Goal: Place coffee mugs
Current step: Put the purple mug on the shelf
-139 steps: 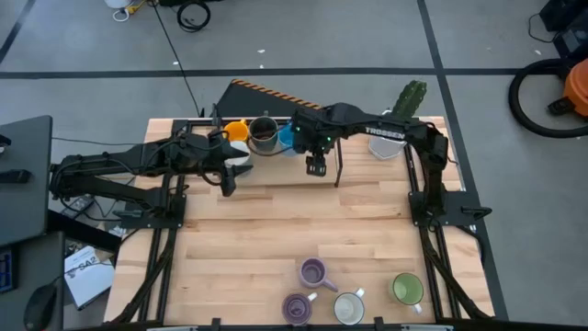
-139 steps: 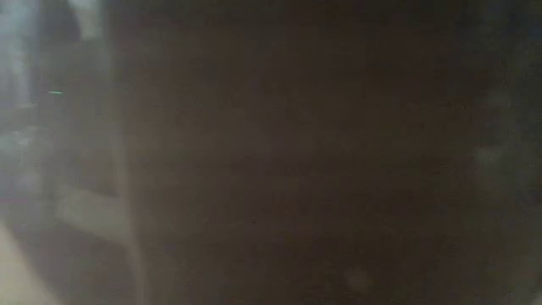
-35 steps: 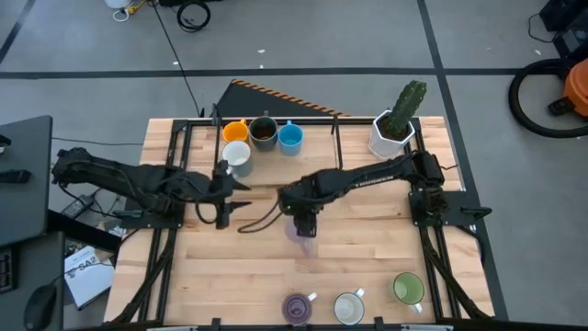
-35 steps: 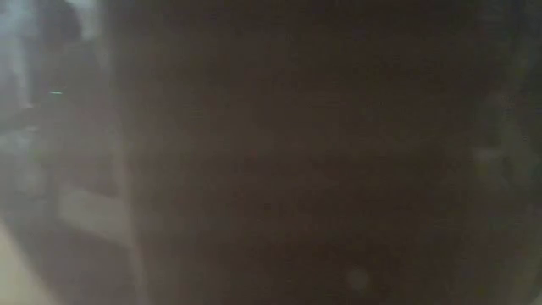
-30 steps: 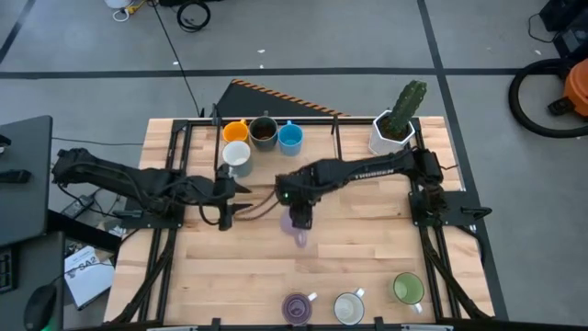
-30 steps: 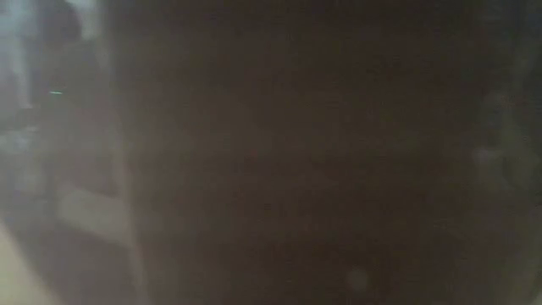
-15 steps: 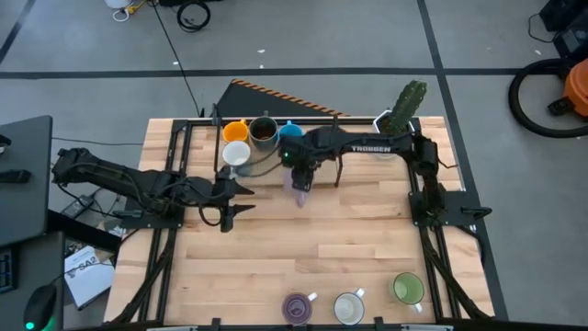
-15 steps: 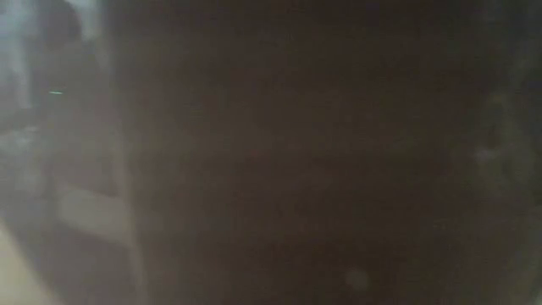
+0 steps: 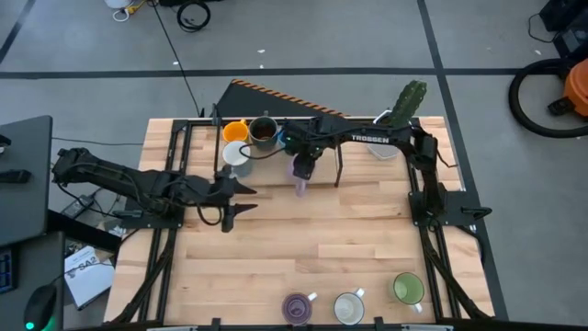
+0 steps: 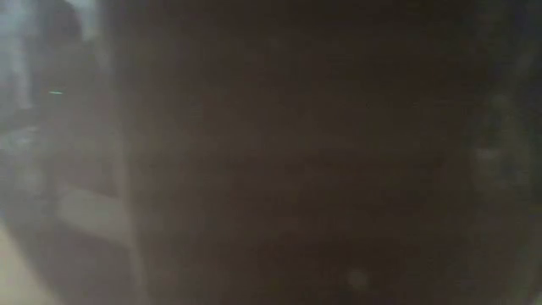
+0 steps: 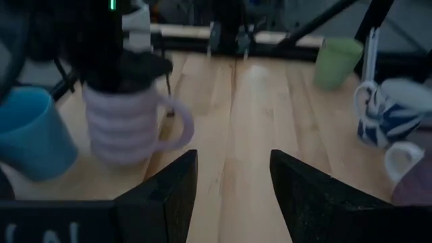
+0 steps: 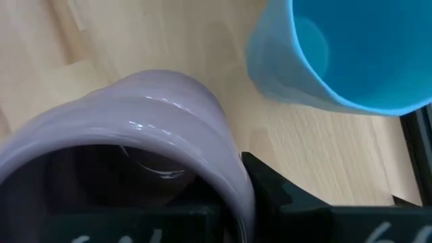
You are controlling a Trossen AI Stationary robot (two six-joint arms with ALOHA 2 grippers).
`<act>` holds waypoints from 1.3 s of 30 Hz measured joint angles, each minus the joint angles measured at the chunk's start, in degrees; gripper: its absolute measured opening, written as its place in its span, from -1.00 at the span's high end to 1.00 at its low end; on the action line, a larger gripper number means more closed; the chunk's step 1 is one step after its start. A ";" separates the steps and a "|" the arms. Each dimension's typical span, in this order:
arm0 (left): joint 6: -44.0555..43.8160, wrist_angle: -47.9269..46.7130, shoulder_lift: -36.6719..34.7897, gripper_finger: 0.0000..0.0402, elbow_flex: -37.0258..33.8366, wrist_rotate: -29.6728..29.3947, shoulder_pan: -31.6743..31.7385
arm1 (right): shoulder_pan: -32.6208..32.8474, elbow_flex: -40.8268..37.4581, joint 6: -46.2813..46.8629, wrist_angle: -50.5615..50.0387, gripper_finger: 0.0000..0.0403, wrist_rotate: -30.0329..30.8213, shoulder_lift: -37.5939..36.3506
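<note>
1. The right end effector point(image 9: 301, 171) pinches a ribbed purple mug point(image 11: 128, 123) by its rim, just beside the blue mug point(image 12: 351, 50) at the worktop's point(image 9: 349, 239) far edge.
2. The left end effector point(image 9: 230, 198) waits with fingers spread at the left side.
3. Another purple mug point(image 9: 296, 308), a white mug point(image 9: 348, 307) and a green mug point(image 9: 406, 289) stand along the near edge.

The wooden table point(image 9: 276, 248) carries mugs at its far edge point(image 9: 237, 131) and near edge point(image 9: 349, 308).
</note>
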 joint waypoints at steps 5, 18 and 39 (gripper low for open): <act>2.63 3.86 -0.80 0.04 2.59 0.00 0.04 | -0.05 -1.33 0.36 5.48 0.78 -2.76 0.00; 6.85 -14.93 -1.44 0.04 16.71 -7.07 1.12 | -0.35 -2.21 2.59 7.48 0.78 -2.34 0.00; 6.26 -27.14 -3.03 0.04 20.79 -8.74 3.47 | -1.20 -2.12 4.47 8.78 0.45 -2.28 -0.22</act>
